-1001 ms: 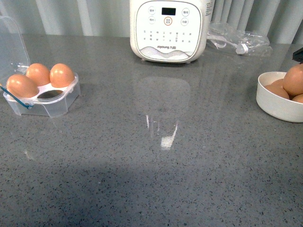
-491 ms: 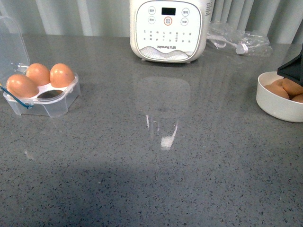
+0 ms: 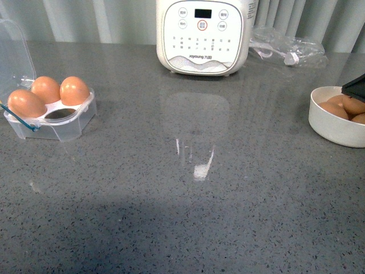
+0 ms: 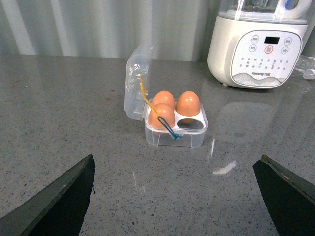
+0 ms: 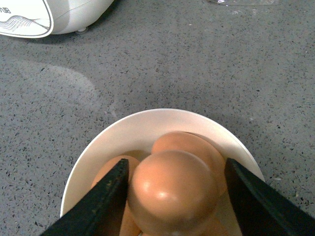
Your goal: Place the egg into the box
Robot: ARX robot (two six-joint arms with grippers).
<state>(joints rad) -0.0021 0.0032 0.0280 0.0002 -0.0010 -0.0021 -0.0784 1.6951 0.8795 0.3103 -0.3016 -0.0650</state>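
Your right gripper (image 5: 177, 163) straddles the top egg (image 5: 172, 196) in the right-hand bowl (image 5: 147, 123); whether it's clamped, I can't tell. Off-centre squeezing could crack it.

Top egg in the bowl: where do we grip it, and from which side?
Grip the top egg across its widest middle, coming straight down from above. It sits piled on the other eggs, and the bowl wall blocks a sideways approach. The right end effector straddles it, jaws open.
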